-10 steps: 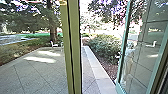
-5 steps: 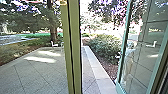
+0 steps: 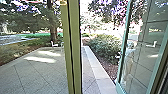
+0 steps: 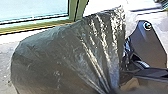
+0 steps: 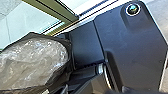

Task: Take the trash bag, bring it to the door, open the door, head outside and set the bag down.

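Note:
The glass door [image 3: 143,47] stands open at the right of the head view, with the doorway beside it and a green-yellow post [image 3: 75,50] on the doorway's left. In the left wrist view the dark, shiny trash bag [image 4: 57,57] is large and full; its folds run tightly together at my left gripper [image 4: 108,90], which is shut on it. The bag [image 5: 32,61] also shows in the right wrist view, pale and crinkled inside a dark rim, close beside the robot's own dark body. The bag's underside is hidden.
Outside lies a paved yard [image 3: 37,72], edged by a pale kerb [image 3: 96,71]. Bushes [image 3: 106,47] grow beyond the kerb. A white chair [image 3: 54,44] stands near a tree trunk [image 3: 53,30]. A pale, blurred shape appears in the door's glass.

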Robot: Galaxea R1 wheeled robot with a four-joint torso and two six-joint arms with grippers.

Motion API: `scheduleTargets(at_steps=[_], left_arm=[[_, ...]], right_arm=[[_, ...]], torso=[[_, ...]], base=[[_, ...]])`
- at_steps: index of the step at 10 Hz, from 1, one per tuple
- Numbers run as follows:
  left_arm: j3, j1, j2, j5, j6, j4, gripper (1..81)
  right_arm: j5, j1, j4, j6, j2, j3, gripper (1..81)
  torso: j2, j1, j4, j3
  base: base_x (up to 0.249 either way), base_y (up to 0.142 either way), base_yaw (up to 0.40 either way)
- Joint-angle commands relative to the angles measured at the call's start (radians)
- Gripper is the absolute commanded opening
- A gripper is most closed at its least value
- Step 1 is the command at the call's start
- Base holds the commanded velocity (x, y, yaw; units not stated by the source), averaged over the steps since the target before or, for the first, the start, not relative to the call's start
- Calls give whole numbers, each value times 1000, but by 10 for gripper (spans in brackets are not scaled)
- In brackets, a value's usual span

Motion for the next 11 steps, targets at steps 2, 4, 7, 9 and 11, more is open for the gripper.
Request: scheduleTargets(at_steps=[2,4,7,9,11], left_arm=[[-3,-54,-1,51,4,9,10],[-1,-54,-1,51,4,9,10],[-1,-54,-1,49,4,9,10],[0,-54,-1,51,4,10,10],[0,-54,-1,51,4,10,10]], right_arm=[[-48,63,-5,-5,7,9,811],[-46,62,-3,-5,7,9,811],[-46,63,-3,-5,7,9,811],[-46,60,-3,-5,7,9,811],[-46,58,-3,-4,7,9,811]], torso=[[0,0,0,0],[0,0,0,0],[0,0,0,0],[0,0,0,0],[0,0,0,0]], base=[[0,0,0],[0,-88,0],[0,-88,0],[0,-98,0],[0,-110,0]])
